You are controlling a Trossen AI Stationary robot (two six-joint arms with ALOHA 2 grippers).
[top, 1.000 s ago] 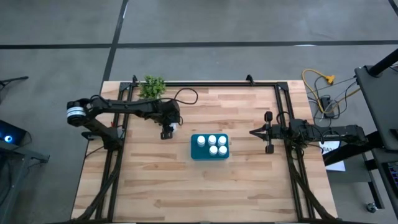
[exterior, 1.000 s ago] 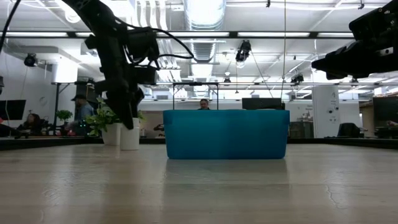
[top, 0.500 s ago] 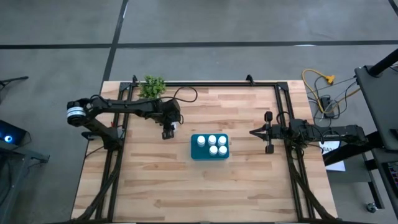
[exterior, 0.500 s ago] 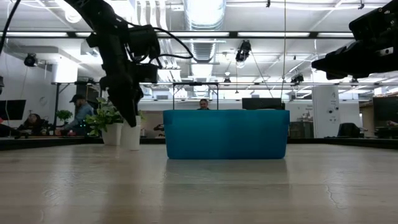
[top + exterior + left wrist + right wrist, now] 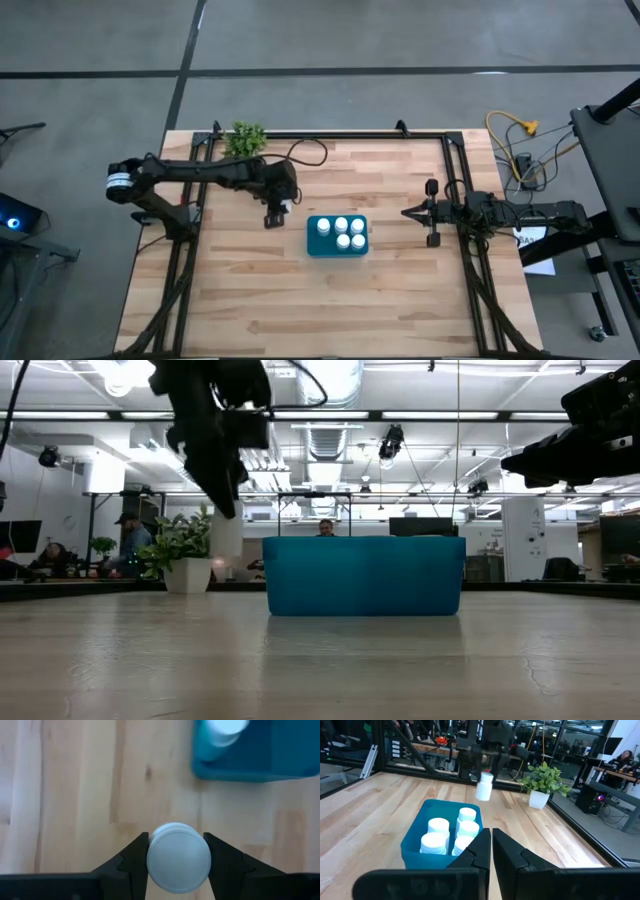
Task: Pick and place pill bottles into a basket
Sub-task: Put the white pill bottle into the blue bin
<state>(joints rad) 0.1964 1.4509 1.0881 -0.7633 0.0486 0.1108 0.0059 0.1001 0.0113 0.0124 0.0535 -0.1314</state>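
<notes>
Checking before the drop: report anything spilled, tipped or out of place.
Nothing stands out. Five pill bottles stand upright in the basket; the left gripper holds the sixth bottle above the table, upright.

Two slim, dark, jointed robot arms. The left arm is matte black, built of tubular links with rounded joint housings, and has a pale silver-white ring near its base end. A thin black cable loops loosely above its wrist. Its gripper, the left gripper, ends in two flat black fingers with angled, wedge-shaped inner faces. The right arm is equally black, with a boxier wrist block and a short black crossbar. The right gripper has two long, smooth black fingers tapering to narrow tips.
</notes>
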